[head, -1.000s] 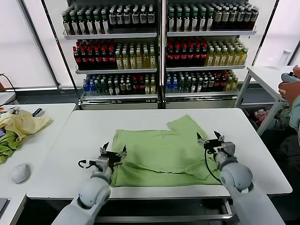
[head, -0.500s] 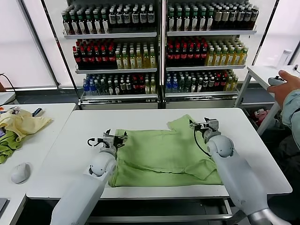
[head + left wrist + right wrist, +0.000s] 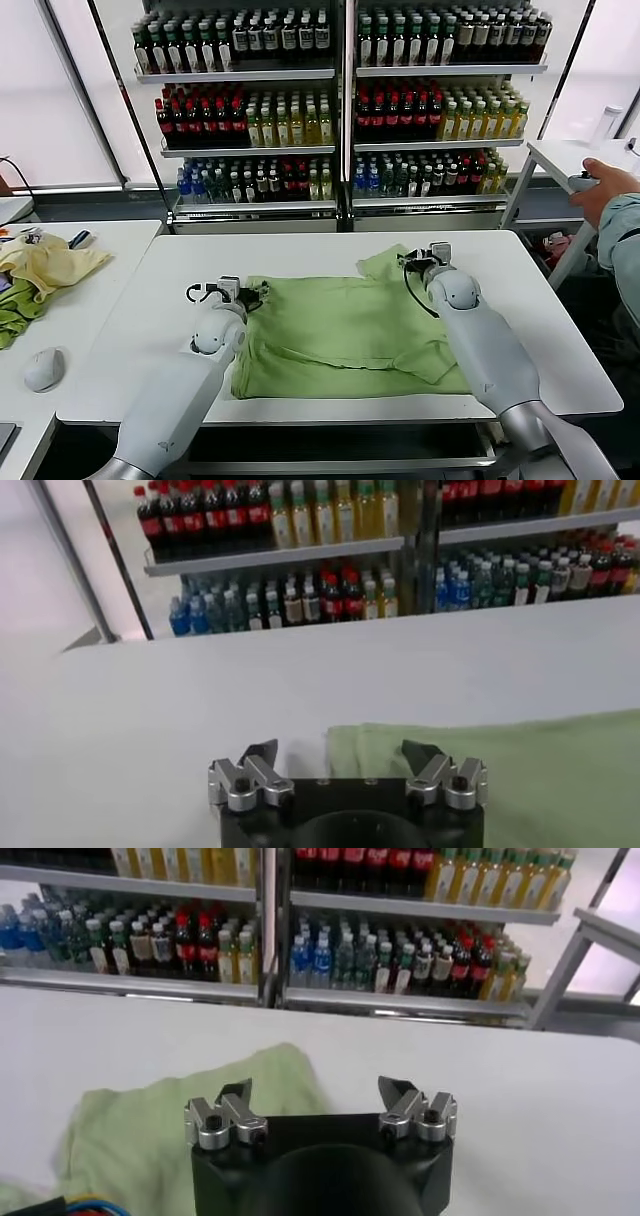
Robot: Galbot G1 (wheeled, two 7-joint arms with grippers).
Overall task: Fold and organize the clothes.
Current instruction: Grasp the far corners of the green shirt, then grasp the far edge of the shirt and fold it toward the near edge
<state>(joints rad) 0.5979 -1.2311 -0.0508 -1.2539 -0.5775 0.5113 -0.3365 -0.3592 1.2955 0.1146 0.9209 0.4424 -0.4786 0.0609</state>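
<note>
**Mia:** Where is the green shirt?

**Ben:** The green shirt (image 3: 345,330) lies flat on the white table (image 3: 130,320), in the middle. One sleeve (image 3: 385,263) sticks out at the far side, toward the shelves. The near part of the shirt has some folds and bumps in it.

**Mia:** What is the left gripper doing?

**Ben:** The left gripper (image 3: 238,291) is at the far left corner of the shirt. In the left wrist view, the left gripper (image 3: 340,752) has its two fingers wide apart. One finger (image 3: 422,753) is over the green cloth. The other one is over the bare table, just beside the shirt's edge. It holds nothing.

**Mia:** And the right one?

**Ben:** The right gripper (image 3: 418,257) is at the far side too, right by the sleeve. In the right wrist view, the right gripper (image 3: 315,1089) also has its fingers wide apart. One finger (image 3: 236,1092) is over the sleeve. The other is over the white table. It holds nothing too.

**Mia:** What else is there?

**Ben:** Behind the table are shelves of bottles (image 3: 340,100), red, green and yellow ones. On a table to the left lie a yellow cloth (image 3: 50,262), a dark green cloth (image 3: 15,315) and a mouse (image 3: 44,368). A person's hand (image 3: 600,193) is at the far right.
</note>
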